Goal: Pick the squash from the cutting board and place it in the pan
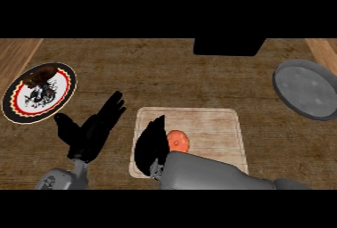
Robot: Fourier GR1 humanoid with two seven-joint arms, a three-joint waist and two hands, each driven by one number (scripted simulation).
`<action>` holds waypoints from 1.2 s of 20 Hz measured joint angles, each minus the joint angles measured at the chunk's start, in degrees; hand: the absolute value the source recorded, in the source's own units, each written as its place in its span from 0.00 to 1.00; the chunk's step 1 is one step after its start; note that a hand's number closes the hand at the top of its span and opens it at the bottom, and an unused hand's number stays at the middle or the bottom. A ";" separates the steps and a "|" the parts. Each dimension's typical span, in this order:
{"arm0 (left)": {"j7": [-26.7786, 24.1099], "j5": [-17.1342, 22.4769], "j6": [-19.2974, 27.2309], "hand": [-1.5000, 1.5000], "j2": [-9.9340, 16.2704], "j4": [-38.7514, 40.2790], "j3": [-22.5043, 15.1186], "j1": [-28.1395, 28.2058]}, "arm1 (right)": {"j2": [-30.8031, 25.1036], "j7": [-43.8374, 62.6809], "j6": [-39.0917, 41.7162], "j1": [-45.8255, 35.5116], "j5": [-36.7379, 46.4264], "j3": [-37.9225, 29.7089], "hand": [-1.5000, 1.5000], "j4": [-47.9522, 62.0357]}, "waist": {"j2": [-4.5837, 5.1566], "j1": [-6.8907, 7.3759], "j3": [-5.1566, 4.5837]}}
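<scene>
An orange squash [178,140] lies on the pale wooden cutting board [211,124], near its middle, slightly left. My right hand [150,143] hangs over the board's left side, just left of the squash, fingers pointing up and relaxed, nothing between them; whether it touches the squash is unclear. Its grey forearm [204,171] covers the board's lower edge. The grey pan [309,89] sits at the far right, partly cut by the view's edge. My left hand [92,127] rests open left of the board, fingers up.
A patterned plate [26,100] with a red-and-black rim and a dark brown item [39,75] on it sits at the far left. A black block [229,46] stands at the counter's back edge. Lighter wood strips run along both sides.
</scene>
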 measured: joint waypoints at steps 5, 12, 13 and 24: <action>-0.26 -0.37 -0.40 0.50 -0.46 0.54 0.02 0.17 | 0.05 5.20 -1.04 0.98 -4.85 2.52 0.00 -1.38 | 0.19 0.25 0.05; -0.47 -0.59 -1.12 0.50 -0.47 0.27 0.72 0.66 | 0.09 8.60 -2.50 0.43 -6.23 6.22 0.00 -0.81 | 0.28 -0.01 0.09; -0.43 -0.58 -1.18 0.50 -0.49 -0.06 0.74 0.94 | 0.12 8.70 -2.58 0.33 -5.78 7.01 0.00 -0.30 | 0.29 -0.01 0.09; 0.30 -1.66 -0.97 0.50 -1.68 0.43 1.84 0.27 | 0.35 7.71 -1.94 0.32 -0.77 8.27 0.00 3.92 | 0.36 -0.94 0.14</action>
